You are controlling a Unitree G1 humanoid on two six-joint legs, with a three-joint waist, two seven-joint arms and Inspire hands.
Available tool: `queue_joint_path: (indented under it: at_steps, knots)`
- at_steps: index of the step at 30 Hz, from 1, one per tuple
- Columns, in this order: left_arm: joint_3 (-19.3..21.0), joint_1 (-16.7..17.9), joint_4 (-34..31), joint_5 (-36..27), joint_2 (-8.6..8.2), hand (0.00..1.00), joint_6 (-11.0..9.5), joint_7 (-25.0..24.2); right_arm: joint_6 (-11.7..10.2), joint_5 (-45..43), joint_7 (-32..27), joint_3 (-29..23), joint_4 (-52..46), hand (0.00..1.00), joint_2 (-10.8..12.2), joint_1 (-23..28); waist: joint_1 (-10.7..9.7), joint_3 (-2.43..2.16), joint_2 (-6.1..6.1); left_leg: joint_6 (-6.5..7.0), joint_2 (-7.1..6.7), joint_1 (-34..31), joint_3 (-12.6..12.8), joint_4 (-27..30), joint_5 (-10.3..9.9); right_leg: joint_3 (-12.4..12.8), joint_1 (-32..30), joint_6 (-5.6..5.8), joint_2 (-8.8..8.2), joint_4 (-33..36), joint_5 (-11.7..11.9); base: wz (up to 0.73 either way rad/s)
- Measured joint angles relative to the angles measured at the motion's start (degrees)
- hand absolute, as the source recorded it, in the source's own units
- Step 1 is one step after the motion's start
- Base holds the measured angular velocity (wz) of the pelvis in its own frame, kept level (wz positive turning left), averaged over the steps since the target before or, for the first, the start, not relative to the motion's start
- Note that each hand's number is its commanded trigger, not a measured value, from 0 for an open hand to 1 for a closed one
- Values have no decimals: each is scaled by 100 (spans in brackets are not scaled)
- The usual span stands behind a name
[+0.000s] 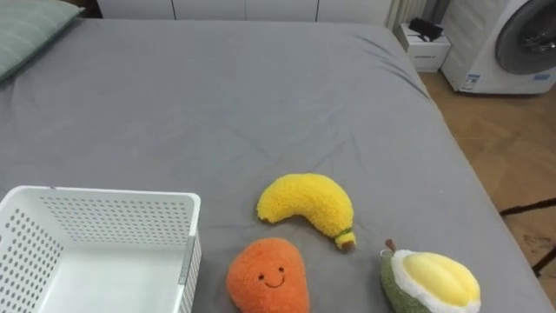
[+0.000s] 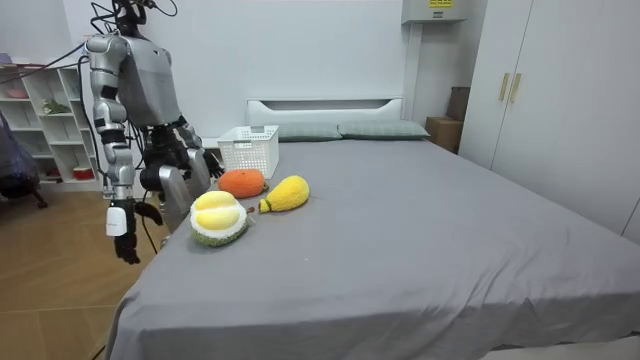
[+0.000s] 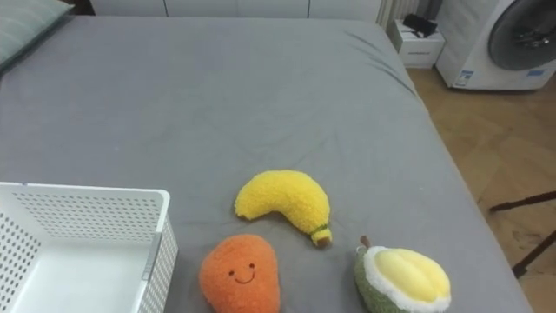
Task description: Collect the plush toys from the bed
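Three plush toys lie on the grey bed near its front edge. A yellow banana is in the middle, an orange carrot-like toy with a smiling face sits just in front of it, and a green and yellow durian-like fruit lies to the right. A white slatted basket stands on the bed at the lower left, beside the orange toy. In the room view I stand at the bed's side. My right hand hangs by my leg and my left hand is low by the bed edge; both are open and hold nothing.
A green pillow lies at the bed's far left. Right of the bed are wooden floor, a small white cabinet and a washing machine. Shelves stand behind me in the room view.
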Motion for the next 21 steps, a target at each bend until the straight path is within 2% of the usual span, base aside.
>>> queue_joint_path:
  at_steps: [7, 11, 15, 21]
  knots:
    - [29, 2, 106, -8, 18, 0, -173, 5, -166, 144, -334, -25, -786, 0, -132, -41, 29, -20, -51, -11, 12, -12, 26, -25, 6, 11, -24, -7, 10, -3, 4, -1]
    - [53, 6, 203, -6, 22, 0, -338, 34, -368, 46, -492, -33, -1141, 0, -174, -157, 38, -20, -84, -15, 10, -39, 27, -29, 9, 3, -51, -12, 9, -13, 8, 0]
    - [52, -7, 200, -16, 24, 0, -448, 57, -395, -1, -632, -68, -1944, 0, -183, -226, 62, -19, -98, -15, 14, -198, 57, -9, 11, 6, -218, -15, 8, -1, 19, -3]
    - [39, -1, 124, -10, 23, 0, -472, 103, -447, -396, -810, 101, -2949, 0, -197, -431, 104, 0, -130, -20, 3, -290, 127, -2, 13, -14, -314, -35, 13, -17, 54, -3]
